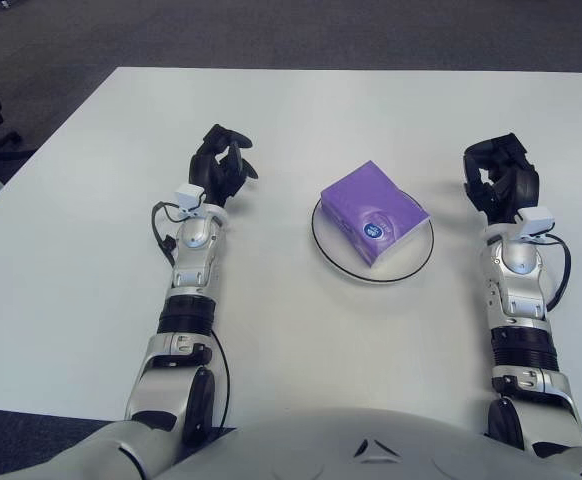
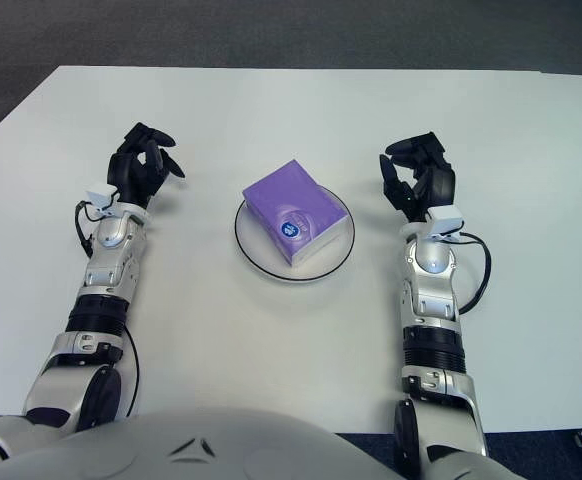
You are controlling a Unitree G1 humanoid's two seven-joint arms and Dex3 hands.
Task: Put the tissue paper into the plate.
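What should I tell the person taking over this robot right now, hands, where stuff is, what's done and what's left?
Left hand: holds nothing, fingers loosely curled, over the table left of the plate.
Right hand: holds nothing, fingers loosely curled, over the table right of the plate.
Purple tissue box: lying in the plate, one corner reaching over the right rim.
Done: the tissue box is in the plate and both hands are off it.
Left: nothing obvious; perhaps centre the box if the overhang matters.
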